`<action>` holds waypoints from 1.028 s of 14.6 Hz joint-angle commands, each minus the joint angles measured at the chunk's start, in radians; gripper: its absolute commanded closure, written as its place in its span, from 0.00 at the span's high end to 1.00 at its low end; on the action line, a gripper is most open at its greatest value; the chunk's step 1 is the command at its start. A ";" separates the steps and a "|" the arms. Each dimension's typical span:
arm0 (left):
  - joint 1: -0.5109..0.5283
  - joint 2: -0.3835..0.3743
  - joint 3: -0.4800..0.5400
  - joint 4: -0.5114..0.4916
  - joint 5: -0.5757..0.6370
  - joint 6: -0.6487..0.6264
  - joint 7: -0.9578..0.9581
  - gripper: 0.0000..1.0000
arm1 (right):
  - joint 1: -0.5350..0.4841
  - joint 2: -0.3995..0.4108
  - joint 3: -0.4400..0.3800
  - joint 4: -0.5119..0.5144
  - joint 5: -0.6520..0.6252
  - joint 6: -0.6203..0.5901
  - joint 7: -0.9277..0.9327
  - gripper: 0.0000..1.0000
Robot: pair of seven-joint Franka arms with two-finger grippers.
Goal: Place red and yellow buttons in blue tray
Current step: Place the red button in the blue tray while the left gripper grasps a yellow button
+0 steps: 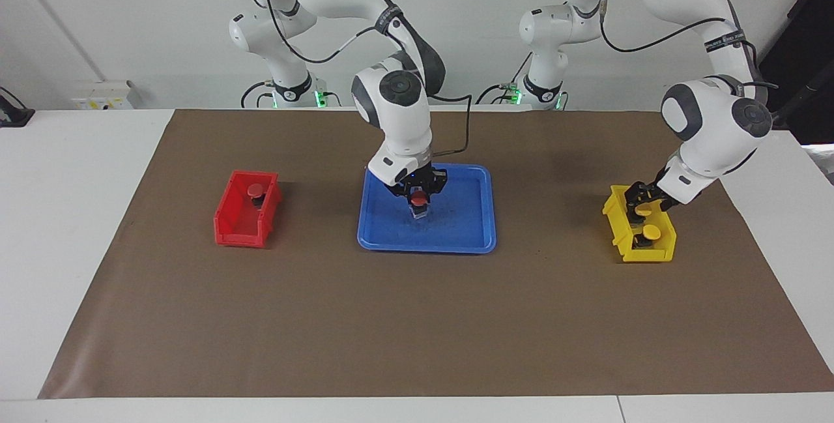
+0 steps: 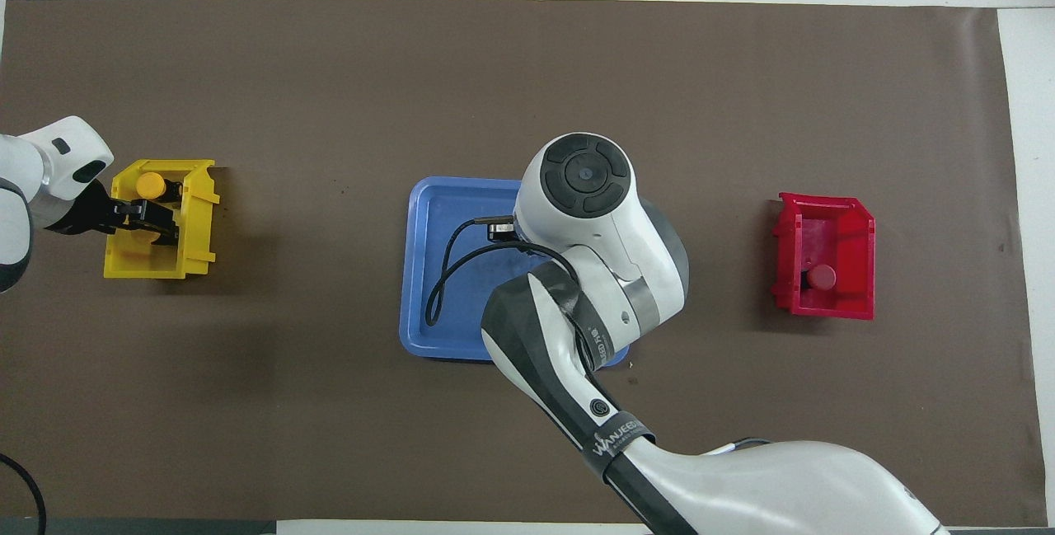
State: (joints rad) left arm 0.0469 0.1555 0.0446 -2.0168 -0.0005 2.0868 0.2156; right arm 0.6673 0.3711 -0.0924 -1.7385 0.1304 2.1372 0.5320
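— So where are the buttons?
— One red button (image 1: 419, 199) sits clamped in the right gripper (image 1: 418, 196), low over the blue tray (image 1: 469, 234) at frame centre; its arm hides it from overhead. Another stays in the red bin (image 1: 246, 218).
— And the yellows?
— Both in the yellow bin (image 1: 640, 233); the left gripper (image 1: 642, 204) reaches in around the upper yellow button (image 1: 643, 210), grip unclear.

Two red buttons show: one (image 1: 419, 199) over the single blue tray (image 1: 469, 227), one (image 1: 257, 189) in the single red bin (image 1: 241, 227). Two yellow buttons (image 1: 644, 210) (image 1: 651, 233) sit in the single yellow bin (image 1: 620, 227). One brown mat (image 1: 417, 319) covers the table.
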 commanded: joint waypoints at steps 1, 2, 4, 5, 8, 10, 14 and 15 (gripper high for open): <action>-0.005 -0.034 0.001 -0.042 0.005 0.029 -0.012 0.83 | -0.003 -0.011 0.000 -0.046 -0.020 0.058 0.014 0.32; -0.005 -0.036 0.001 -0.052 0.007 0.038 -0.012 0.82 | -0.005 -0.011 0.002 -0.046 -0.020 0.059 0.016 0.36; -0.005 -0.045 0.001 -0.078 0.005 0.070 -0.013 0.76 | -0.005 -0.011 0.002 -0.047 -0.017 0.079 0.019 0.39; -0.005 -0.047 0.001 -0.088 0.005 0.082 -0.013 0.75 | -0.005 -0.011 0.002 -0.049 -0.017 0.087 0.025 0.41; -0.005 -0.036 0.001 -0.091 0.005 0.091 -0.012 0.65 | -0.006 -0.011 0.002 -0.044 -0.018 0.078 0.025 0.76; -0.004 -0.031 0.001 -0.071 0.007 0.070 -0.009 0.06 | -0.024 -0.030 -0.006 -0.026 -0.020 0.052 0.013 0.76; -0.010 -0.045 0.003 0.139 0.007 -0.205 -0.008 0.01 | -0.282 -0.193 -0.006 -0.015 -0.017 -0.181 -0.550 0.79; -0.018 -0.050 0.000 0.211 0.007 -0.297 -0.015 0.01 | -0.334 -0.213 -0.006 -0.015 -0.017 -0.248 -0.704 0.79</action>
State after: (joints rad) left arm 0.0454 0.1296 0.0424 -1.9349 -0.0006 1.9572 0.2153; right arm 0.4486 0.2322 -0.1136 -1.7237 0.1021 1.9824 0.1350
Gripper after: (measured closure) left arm 0.590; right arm 0.225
